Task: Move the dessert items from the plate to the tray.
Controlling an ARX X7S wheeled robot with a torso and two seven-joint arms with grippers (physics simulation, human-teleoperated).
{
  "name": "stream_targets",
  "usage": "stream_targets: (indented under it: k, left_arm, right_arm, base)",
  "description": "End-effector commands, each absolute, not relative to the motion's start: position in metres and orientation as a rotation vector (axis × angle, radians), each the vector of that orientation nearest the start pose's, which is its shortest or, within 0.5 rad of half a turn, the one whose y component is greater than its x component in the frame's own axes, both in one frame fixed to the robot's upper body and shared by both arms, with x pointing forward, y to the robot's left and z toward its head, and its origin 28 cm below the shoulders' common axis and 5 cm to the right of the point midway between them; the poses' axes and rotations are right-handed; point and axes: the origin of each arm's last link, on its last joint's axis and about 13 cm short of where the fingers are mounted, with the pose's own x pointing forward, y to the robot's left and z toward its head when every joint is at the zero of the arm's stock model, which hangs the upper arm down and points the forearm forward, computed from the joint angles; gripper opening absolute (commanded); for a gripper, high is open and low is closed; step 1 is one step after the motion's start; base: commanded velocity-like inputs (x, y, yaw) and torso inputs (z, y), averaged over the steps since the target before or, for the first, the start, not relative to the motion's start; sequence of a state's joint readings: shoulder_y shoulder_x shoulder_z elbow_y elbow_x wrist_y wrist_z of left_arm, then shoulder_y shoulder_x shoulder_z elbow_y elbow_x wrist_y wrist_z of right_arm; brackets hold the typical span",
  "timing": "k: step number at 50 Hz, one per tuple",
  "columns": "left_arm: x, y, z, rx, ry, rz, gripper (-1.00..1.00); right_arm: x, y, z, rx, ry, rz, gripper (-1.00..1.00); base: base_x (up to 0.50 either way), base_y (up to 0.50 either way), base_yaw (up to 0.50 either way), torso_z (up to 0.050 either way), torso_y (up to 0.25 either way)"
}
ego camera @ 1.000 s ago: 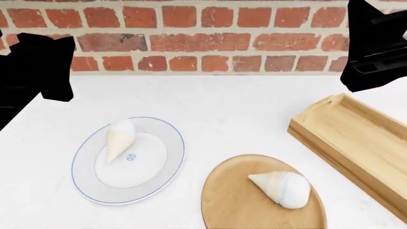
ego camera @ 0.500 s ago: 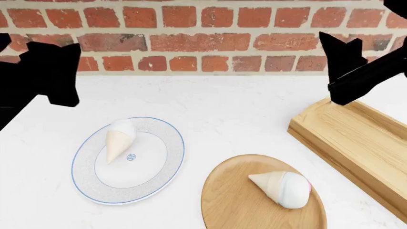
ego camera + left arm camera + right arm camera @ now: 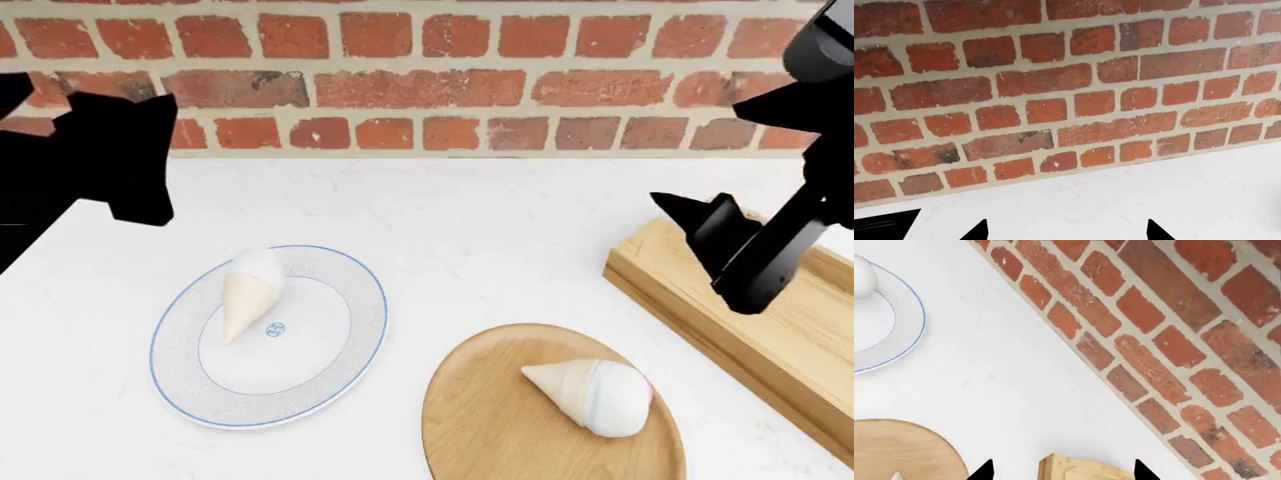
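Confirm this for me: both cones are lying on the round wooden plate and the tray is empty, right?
Not quite. The head view shows one cone on the wooden plate, the other cone on the white plate. The tray is empty.

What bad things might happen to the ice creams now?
1. The cone on the wooden plate lies on its side, so a nudge from the right gripper might roll it away.
2. The right arm hangs over the tray corner and could bump it.
3. The cone on the white plate may get forgotten.
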State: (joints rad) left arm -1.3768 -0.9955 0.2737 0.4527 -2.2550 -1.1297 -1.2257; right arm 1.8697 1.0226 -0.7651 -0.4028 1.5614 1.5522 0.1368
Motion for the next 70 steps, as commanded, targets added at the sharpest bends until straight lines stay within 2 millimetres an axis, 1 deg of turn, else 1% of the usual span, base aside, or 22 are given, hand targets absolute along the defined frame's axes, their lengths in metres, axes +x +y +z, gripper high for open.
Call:
stream_targets:
  k: [1,8,18,31,38,44,57,64,70]
  left_arm:
    - [0.166,0.274,0.352,0.092,0.072,-0.140,1.00]
    - [0.167,0.273,0.351,0.097,0.076,-0.145,1.00]
    - [0.168,0.272,0.349,0.099,0.082,-0.144,1.00]
    - [0.168,0.273,0.348,0.098,0.085,-0.139,1.00]
    - [0.168,0.273,0.350,0.097,0.083,-0.144,1.00]
    - [0.169,0.271,0.353,0.106,0.080,-0.146,1.00]
    - [0.172,0.271,0.351,0.105,0.083,-0.146,1.00]
    - [0.171,0.271,0.350,0.106,0.082,-0.139,1.00]
    - [0.172,0.271,0.348,0.105,0.086,-0.139,1.00]
  right_arm:
    - [0.193,-0.203,0.376,-0.704,0.443,0.492,1.00]
    - [0.190,-0.202,0.371,-0.701,0.505,0.542,1.00]
    - [0.185,-0.199,0.365,-0.693,0.519,0.628,1.00]
    - [0.177,-0.196,0.364,-0.662,0.544,0.702,1.00]
    - [0.176,-0.193,0.358,-0.640,0.555,0.754,1.00]
    - [0.181,-0.190,0.350,-0.646,0.576,0.775,1.00]
    - [0.192,-0.185,0.334,-0.660,0.628,0.792,1.00]
    - [0.196,-0.185,0.320,-0.663,0.665,0.800,1.00]
    - [0.198,-0.185,0.315,-0.654,0.675,0.812,1.00]
  base:
    - [0.00,0.00,0.00,0.000,0.000]
    - [0.00,0.00,0.00,0.000,0.000]
    - [0.00,0.00,0.00,0.000,0.000]
    - [0.00,0.00,0.00,0.000,0.000]
    - [0.00,0.00,0.00,0.000,0.000]
    - [0.00,0.00,0.00,0.000,0.000]
    - [0.00,0.00,0.00,0.000,0.000]
    - [0.00,0.00,0.00,0.000,0.000]
    - [0.00,0.00,0.00,0.000,0.000]
